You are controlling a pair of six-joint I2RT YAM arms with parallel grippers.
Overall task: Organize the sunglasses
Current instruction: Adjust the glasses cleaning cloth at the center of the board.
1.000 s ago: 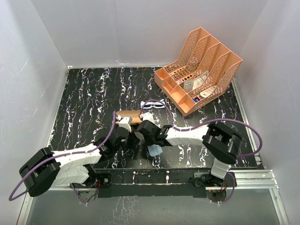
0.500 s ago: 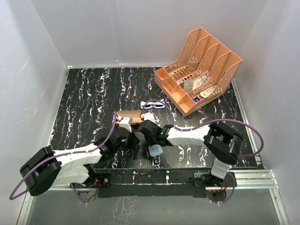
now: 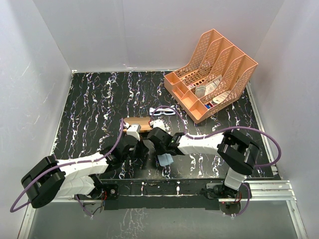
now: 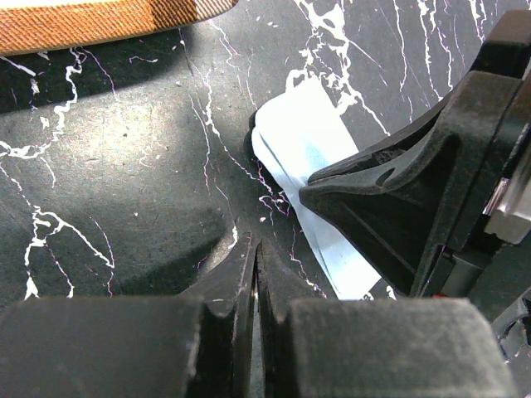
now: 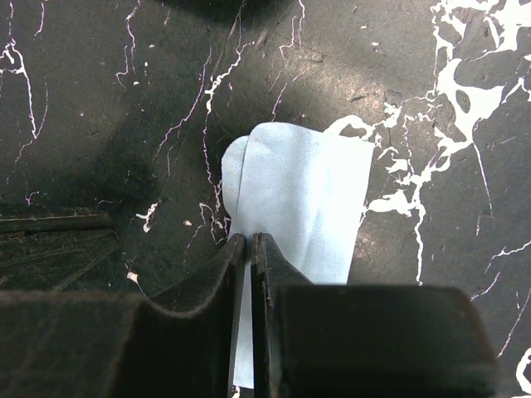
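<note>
The sunglasses (image 3: 163, 111), with a thin white frame and bluish lenses, lie on the table just behind the brown plaid case (image 3: 141, 123); the case's edge shows in the left wrist view (image 4: 99, 21). The light blue cloth (image 3: 164, 159) lies flat, partly folded, near the front edge. My right gripper (image 3: 157, 147) is shut, its tips (image 5: 250, 240) at the cloth's (image 5: 303, 199) left edge; I cannot tell whether it pinches it. My left gripper (image 3: 143, 149) is shut and empty (image 4: 255, 249), low over bare table just left of the cloth (image 4: 303, 157).
An orange file organizer (image 3: 212, 74) with small items in it stands at the back right. White walls close in the black marbled table (image 3: 99, 99) on three sides. The two grippers sit close together, the right one's fingers (image 4: 398, 207) showing at the right of the left wrist view.
The right arm's elbow has shifted very slightly to the right. The cloth, case and sunglasses have not moved.
</note>
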